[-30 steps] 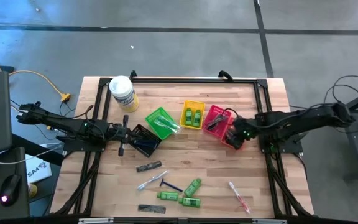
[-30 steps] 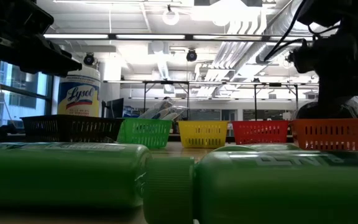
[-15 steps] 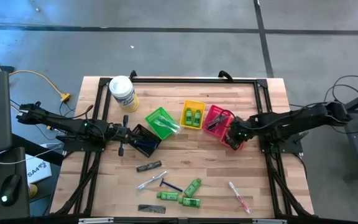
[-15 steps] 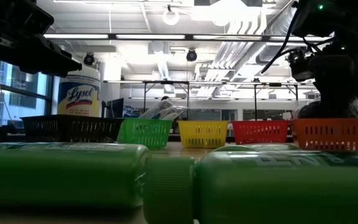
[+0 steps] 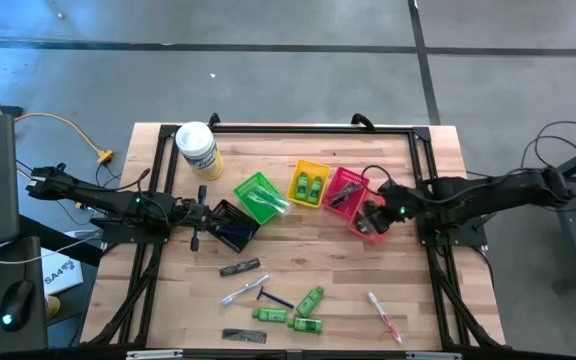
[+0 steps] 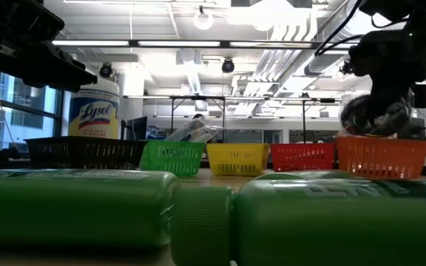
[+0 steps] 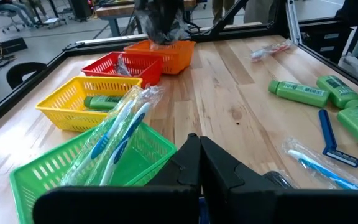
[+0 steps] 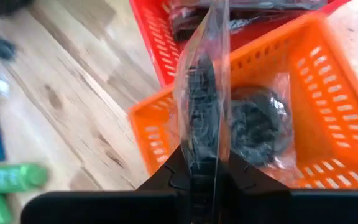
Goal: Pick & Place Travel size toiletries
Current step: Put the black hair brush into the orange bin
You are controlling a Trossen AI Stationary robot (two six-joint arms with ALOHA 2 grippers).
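One dark mesh bundle (image 8: 202, 102) in its clear wrap is pinched in the right gripper (image 5: 372, 212), jaws clamped on the wrap's thin edge. It hangs just above the orange basket (image 6: 381, 157), at about 3 o'clock on the table.

That grip looks shaky. The fingers have slippery film more than the mesh itself, so the bundle could slide out or swing. If it drops off-centre it may catch the rim and tumble onto the wood. The basket sits tilted in the low view, perhaps nudged by the arm, and any further push could tip it or shove it into the red basket (image 5: 346, 190) touching it on the 10 o'clock side.

Now the containers, running from 3 o'clock round towards 9:
- The orange basket already has a second mesh bundle (image 8: 253, 127) inside.
- The red basket holds flat black combs.
- In the yellow basket (image 5: 309, 185) are two green bottles.
- The green basket (image 7: 145, 152) carries clear-wrapped toothbrushes (image 7: 120, 127) that poke over its rim.
- The black basket (image 5: 233, 225) has something bluish in it; I cannot tell what.

The left gripper (image 5: 201, 213) waits at 9 o'clock, pinched shut on nothing, right beside the black basket.

Plenty lies loose at 6 o'clock: green bottles (image 5: 308, 325), a blue razor (image 5: 273, 298) and more toothbrushes.
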